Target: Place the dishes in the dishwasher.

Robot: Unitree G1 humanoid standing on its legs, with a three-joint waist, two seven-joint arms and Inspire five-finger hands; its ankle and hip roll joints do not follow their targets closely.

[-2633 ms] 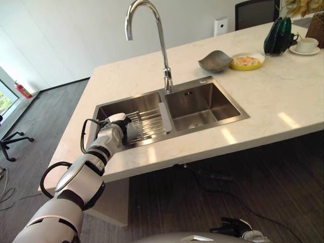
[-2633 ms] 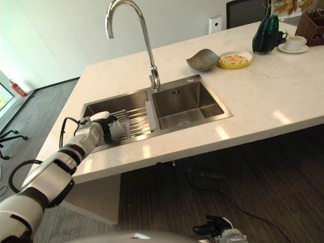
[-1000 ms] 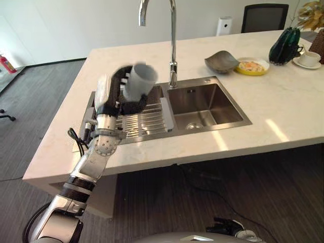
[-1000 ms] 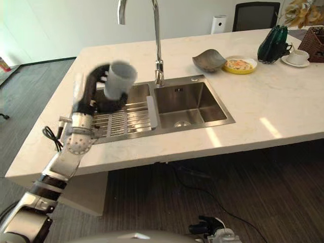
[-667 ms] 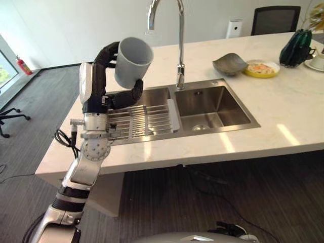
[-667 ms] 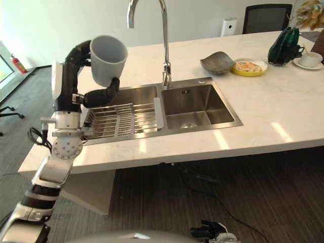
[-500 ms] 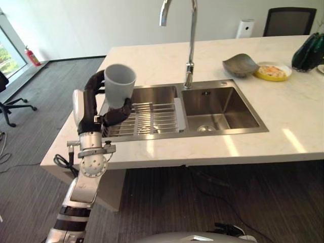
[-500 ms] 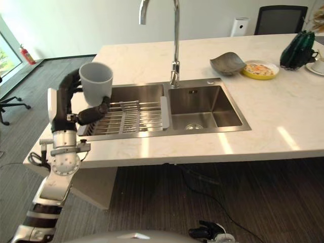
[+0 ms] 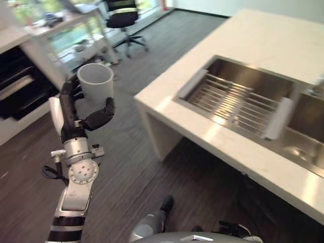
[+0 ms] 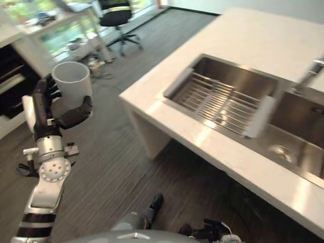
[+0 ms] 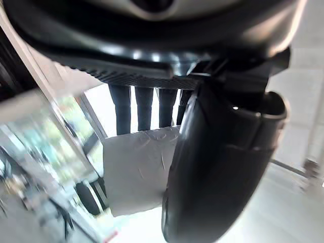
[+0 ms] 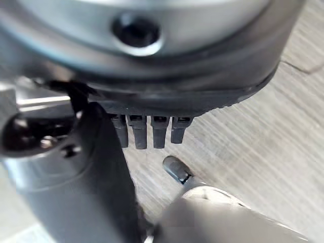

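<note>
Cup (image 9: 95,82): white, upright, open mouth upward. It is held in the left hand (image 9: 76,115), raised over the dark wood floor (image 9: 126,167) and well apart from the counter (image 9: 243,35). The fingers are curled round its far side and the thumb (image 9: 101,115) is pressed against its near side; in the left wrist view the cup (image 11: 136,169) is seen gripped between the fingers (image 11: 144,109) and the thumb.

Right hand (image 12: 76,167): seen in its own wrist view, hung over the floor, with nothing held; the fingers are shown only in part, but they are held open.

Sink (image 10: 238,101): steel, set into the pale counter. A wire rack (image 10: 217,104) is laid in its basin.

Office chair (image 9: 121,15): black, placed on the floor far behind the cup.
</note>
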